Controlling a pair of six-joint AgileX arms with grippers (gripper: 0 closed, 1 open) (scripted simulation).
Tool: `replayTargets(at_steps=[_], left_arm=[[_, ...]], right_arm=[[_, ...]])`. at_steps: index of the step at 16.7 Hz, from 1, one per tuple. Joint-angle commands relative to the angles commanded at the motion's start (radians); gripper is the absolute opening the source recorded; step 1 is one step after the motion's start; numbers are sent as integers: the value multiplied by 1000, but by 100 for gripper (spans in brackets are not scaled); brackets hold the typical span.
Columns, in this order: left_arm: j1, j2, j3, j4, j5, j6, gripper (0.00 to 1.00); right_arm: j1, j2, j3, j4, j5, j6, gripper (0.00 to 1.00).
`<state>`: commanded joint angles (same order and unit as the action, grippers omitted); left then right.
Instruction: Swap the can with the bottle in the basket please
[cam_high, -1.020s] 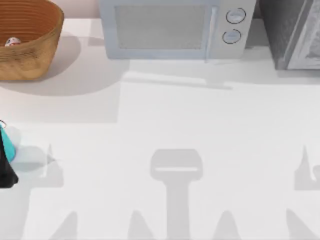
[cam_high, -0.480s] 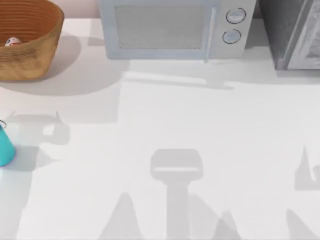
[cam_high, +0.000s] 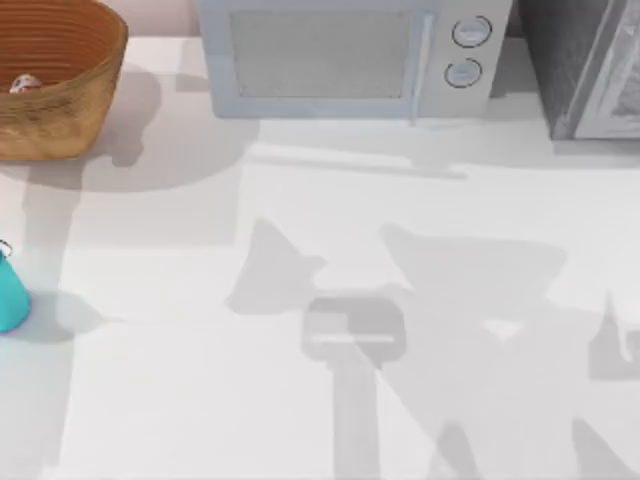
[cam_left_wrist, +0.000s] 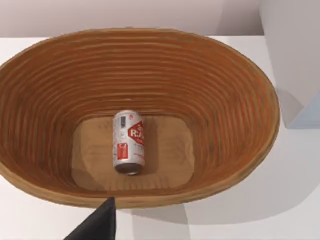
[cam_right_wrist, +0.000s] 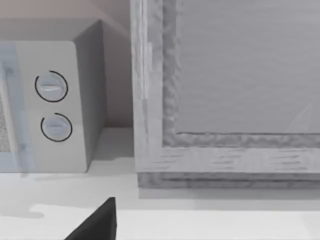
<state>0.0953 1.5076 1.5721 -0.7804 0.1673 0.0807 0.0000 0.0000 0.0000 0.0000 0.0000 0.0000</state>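
The left pincer has left the bottle, which stands alone at the surface's left edge, and now hovers over the basket; whether it is spread I cannot tell. The can lies on the basket floor, likely the next pick. The right pincer faces the grey box right of the microwave.

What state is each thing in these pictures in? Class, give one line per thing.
Can: lying on its side on the basket floor.
Basket: upright on the table, holding the can alone.
Bottle: standing upright on the table at the left edge, outside the basket.
Microwave: door closed.
Left gripper: above the basket's near rim, holding nothing.
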Motion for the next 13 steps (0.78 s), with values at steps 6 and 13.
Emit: replayTargets(at_steps=[6,13], left_arm=[[44,623,644,-319,69,33,100],[84,1149,1187,-586,127,60,100]], right_arm=[[0,0,0,0,0,0,100],[0,0,0,0,0,0,100]])
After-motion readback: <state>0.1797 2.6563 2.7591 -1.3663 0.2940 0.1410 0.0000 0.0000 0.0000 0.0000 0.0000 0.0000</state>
